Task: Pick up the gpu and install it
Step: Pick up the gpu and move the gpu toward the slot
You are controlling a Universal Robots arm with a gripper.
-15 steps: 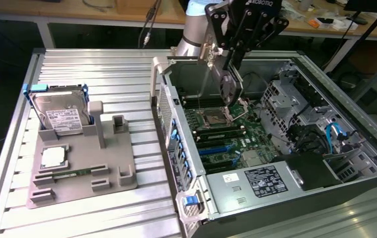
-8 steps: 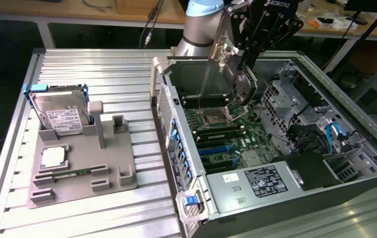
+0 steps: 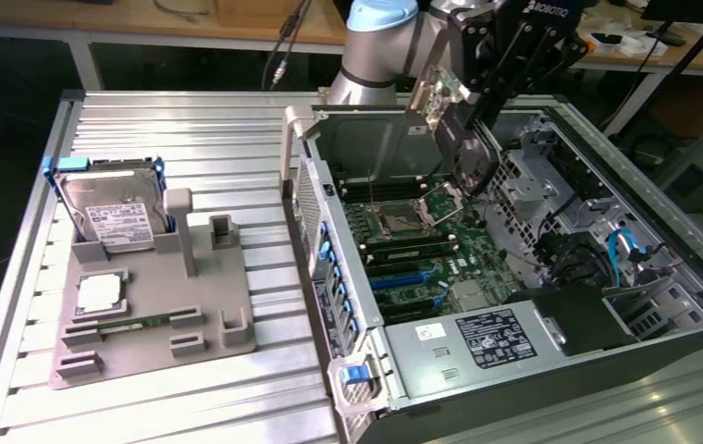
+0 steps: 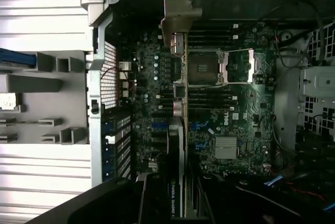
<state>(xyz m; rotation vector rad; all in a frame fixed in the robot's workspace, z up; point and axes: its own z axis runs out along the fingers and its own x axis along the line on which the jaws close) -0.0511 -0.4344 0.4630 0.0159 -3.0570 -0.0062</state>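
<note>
My gripper (image 3: 483,96) is shut on the gpu (image 3: 473,154), a dark flat card with a silvery metal bracket at one end. The card hangs on edge above the open computer case (image 3: 647,217), over the motherboard (image 3: 420,245) and near the CPU socket (image 3: 403,220). In the wrist view the gpu (image 4: 177,98) appears edge-on, running over the board from the gripper (image 4: 178,195) towards the top of the picture. The blue expansion slots (image 3: 403,277) lie lower on the board, apart from the card.
A grey fixture (image 3: 154,319) on the slatted metal table (image 3: 178,120) holds a silver hard drive (image 3: 111,217), a square chip (image 3: 101,293) and a green memory stick (image 3: 141,324). The power supply (image 3: 481,338) and cables (image 3: 629,254) crowd the case's near end.
</note>
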